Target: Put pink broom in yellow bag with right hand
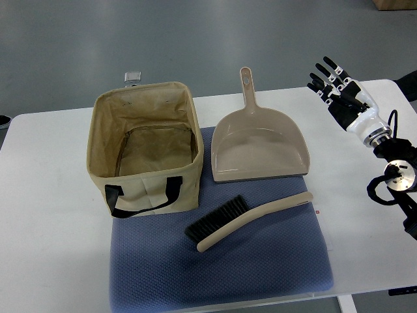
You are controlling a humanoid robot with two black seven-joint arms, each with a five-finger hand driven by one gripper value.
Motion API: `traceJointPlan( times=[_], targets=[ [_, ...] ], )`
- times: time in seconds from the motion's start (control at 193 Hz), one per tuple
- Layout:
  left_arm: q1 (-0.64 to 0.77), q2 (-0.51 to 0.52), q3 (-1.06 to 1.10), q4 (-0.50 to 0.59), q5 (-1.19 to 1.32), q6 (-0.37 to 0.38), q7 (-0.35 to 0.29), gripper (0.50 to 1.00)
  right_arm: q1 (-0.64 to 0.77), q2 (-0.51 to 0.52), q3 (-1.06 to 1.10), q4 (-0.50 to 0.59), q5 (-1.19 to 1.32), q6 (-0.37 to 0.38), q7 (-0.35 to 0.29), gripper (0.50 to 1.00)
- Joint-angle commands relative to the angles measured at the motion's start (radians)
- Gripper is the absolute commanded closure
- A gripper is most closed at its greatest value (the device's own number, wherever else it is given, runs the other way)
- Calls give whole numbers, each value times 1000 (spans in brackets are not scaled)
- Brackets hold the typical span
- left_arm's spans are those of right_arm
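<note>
Broom (244, 220) flat beside open bag (144, 151)

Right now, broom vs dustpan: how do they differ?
The broom is long and slim with dark bristles; the dustpan is a wide scoop without any. The broom lies diagonally, nearer the camera; the dustpan's handle points away. Both are pinkish-beige, on the blue mat.
</note>
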State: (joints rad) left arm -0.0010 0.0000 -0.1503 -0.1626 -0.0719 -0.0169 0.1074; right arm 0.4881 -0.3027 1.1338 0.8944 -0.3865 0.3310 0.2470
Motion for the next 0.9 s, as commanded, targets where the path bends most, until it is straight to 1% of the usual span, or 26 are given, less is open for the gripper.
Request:
traceJointPlan(
  times=[0.0, 0.466, 0.632, 0.896],
  targets=[
    [0, 0, 0, 0, 0, 0, 0, 500, 0, -4, 0, 0, 0, 0, 0, 570],
    [0, 0, 0, 0, 0, 0, 0, 500, 6, -15, 0, 8, -3, 3, 0, 570],
    [0, 0, 0, 0, 0, 0, 0, 500, 9, -19, -3, 9, -14, 48, -2, 570],
    [0, 0, 0, 0, 0, 0, 0, 500, 29, -50, -22, 23, -133, 97, 15, 570]
  ],
)
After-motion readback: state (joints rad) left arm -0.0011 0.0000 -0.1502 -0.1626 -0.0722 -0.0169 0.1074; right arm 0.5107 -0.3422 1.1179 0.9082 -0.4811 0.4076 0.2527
